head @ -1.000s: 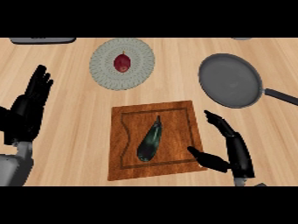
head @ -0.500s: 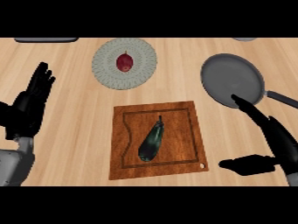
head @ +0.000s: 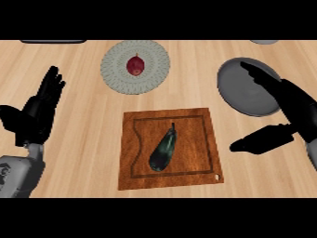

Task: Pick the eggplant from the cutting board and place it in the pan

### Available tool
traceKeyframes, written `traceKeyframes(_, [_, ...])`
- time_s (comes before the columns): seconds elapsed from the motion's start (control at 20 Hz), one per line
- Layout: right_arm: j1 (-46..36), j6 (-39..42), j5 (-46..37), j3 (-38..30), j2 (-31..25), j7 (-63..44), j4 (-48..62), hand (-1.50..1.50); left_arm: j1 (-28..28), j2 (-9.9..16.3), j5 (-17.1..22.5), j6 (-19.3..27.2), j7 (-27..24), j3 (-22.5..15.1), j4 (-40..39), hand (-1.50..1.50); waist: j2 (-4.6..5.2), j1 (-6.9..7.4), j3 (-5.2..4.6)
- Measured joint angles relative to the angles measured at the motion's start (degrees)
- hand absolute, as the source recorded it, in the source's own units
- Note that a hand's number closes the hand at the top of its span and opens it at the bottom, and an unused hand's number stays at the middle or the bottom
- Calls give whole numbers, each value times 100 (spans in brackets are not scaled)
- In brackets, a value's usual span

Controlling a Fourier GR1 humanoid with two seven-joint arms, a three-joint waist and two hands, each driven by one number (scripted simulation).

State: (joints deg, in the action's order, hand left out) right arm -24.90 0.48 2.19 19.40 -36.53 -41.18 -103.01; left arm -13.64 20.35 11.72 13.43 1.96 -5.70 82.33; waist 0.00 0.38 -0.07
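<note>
Head view, looking steeply down on a light wooden counter point(head: 78, 153). The eggplant point(head: 163, 148), dark green-black and elongated, lies on the cutting board point(head: 136, 162) slightly left of the board's middle, its narrow stem end toward the far edge and its thicker end toward the near edge, tilted a little off the board's long axis. Nothing touches it. The cutting board is reddish-brown with a routed groove inside its border and sits at centre, nearer the lower part of the view. The pan point(head: 243, 90), grey and round, sits on the counter up and to the right of the board, apart from it; its right portion is covered by the right hand point(head: 299, 106). That hand reaches in from the lower right with fingers point(head: 260, 74) straight and extended over the pan, thumb point(head: 260, 141) spread out to the left toward the board's right edge, short of it; released, holding nothing. The left hand point(head: 34, 114) rests at the left edge, fingers up and relaxed, also released, well apart from the board. A pale ribbed plate point(head: 116, 74) lies beyond the board's far edge, carrying a small dark red item point(head: 136, 64) near its centre.
</note>
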Motion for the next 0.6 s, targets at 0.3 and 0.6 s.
traceKeyframes(0.3, [-511, 226, -72, 145, 890, -197, 459, -150, 5, -77, -138, -36, 163, 50, 143, 0, 2, 9, 4])
traceKeyframes(0.6, [-660, 340, -442, 365, 1619, -572, 510, -150, 27, -147, -216, -180, 215, 191, 151, 0, -4, -10, 5])
